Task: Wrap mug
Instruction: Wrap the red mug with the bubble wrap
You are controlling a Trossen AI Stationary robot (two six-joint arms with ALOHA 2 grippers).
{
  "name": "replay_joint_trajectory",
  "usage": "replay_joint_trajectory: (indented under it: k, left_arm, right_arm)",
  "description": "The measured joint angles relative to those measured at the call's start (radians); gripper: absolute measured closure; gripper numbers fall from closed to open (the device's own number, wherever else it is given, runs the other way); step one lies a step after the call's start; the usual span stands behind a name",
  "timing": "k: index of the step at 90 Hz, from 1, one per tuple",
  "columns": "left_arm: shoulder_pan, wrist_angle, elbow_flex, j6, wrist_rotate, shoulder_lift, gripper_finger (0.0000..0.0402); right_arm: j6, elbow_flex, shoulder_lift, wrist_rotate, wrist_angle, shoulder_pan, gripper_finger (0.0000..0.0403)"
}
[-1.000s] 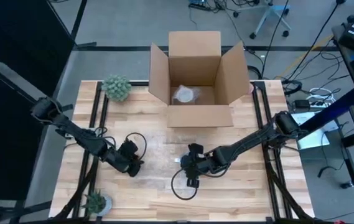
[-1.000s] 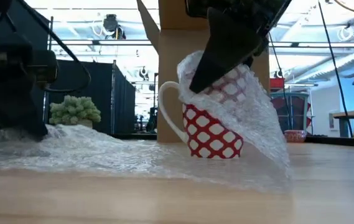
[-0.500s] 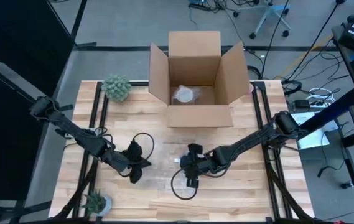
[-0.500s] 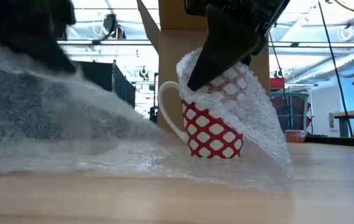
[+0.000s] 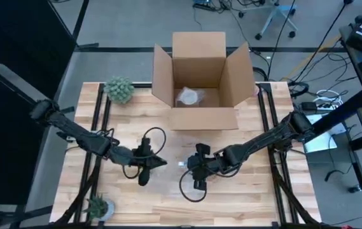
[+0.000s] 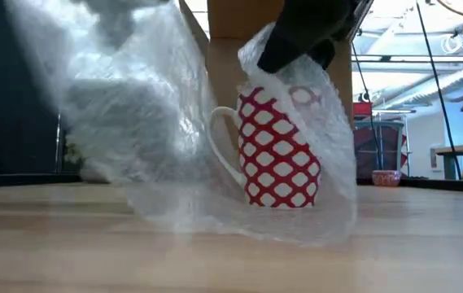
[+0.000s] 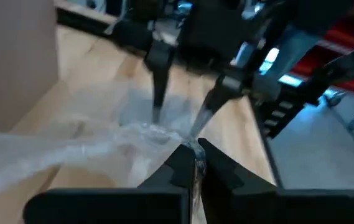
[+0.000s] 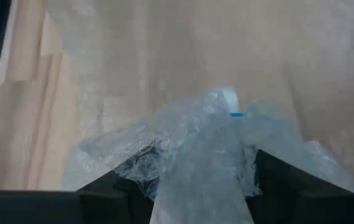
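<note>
Left gripper (image 5: 157, 163) pinched tight on raised edge of clear bubble wrap sheet (image 6: 146, 114). Right gripper (image 5: 192, 168) clamps wrap at rim of red-and-white lattice-pattern ceramic mug (image 6: 278, 155), upright mid-table on light wooden table (image 5: 250, 197).

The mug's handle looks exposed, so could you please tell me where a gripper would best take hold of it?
Probably the white handle: the loop stands clear of the bubble wrap draping the red-and-white mug, facing the lifted sheet. Come in level from that side.
</note>
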State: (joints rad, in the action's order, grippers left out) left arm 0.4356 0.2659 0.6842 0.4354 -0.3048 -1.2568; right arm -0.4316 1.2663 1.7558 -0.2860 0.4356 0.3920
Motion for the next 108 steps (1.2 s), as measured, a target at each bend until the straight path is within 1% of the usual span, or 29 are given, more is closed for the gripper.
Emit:
replay_joint_trajectory:
  k: [19,27,31,45,59,70,84,94,101,108]
  left_arm:
    - [-0.06,0.257,0.0,-0.034,0.138,-0.151,0.0401]
    - [-0.088,0.342,0.001,-0.034,0.179,-0.221,0.0401]
    - [-0.101,0.359,0.012,-0.034,0.197,-0.255,0.0401]
    - [-0.136,0.355,0.079,-0.075,0.25,-0.381,0.0401]
    - [-0.163,0.347,0.144,-0.096,0.279,-0.485,0.0401]
    - [-0.183,0.308,0.159,-0.099,0.279,-0.523,0.0401]
    - [-0.198,0.274,0.164,-0.077,0.279,-0.529,0.0401]
    - [-0.2,0.268,0.164,-0.075,0.278,-0.529,0.0401]
    - [-0.2,0.266,0.164,-0.075,0.278,-0.529,0.0401]
    - [-0.199,0.265,0.163,-0.075,0.278,-0.529,0.0401]
  right_arm:
    - [-0.001,0.0,0.052,0.004,0.001,-0.011,0.0218]
    - [-0.013,0.0,0.058,0.003,0.001,-0.019,0.0218]
    - [-0.022,0.0,0.058,0.002,0.001,-0.023,0.0218]
    - [-0.02,0.0,0.058,-0.001,-0.014,-0.027,0.0218]
    - [-0.019,0.0,0.058,-0.002,-0.02,-0.027,0.0218]
    - [-0.019,-0.001,0.058,-0.001,-0.019,-0.027,0.0218]
    - [-0.024,0.0,0.044,0.004,-0.013,-0.026,0.0218]
    - [-0.028,0.04,0.028,0.005,0.065,-0.024,0.0218]
    - [-0.028,0.091,0.018,0.013,0.167,-0.023,0.0218]
    - [-0.032,0.153,0.016,0.05,0.284,-0.023,0.0218]
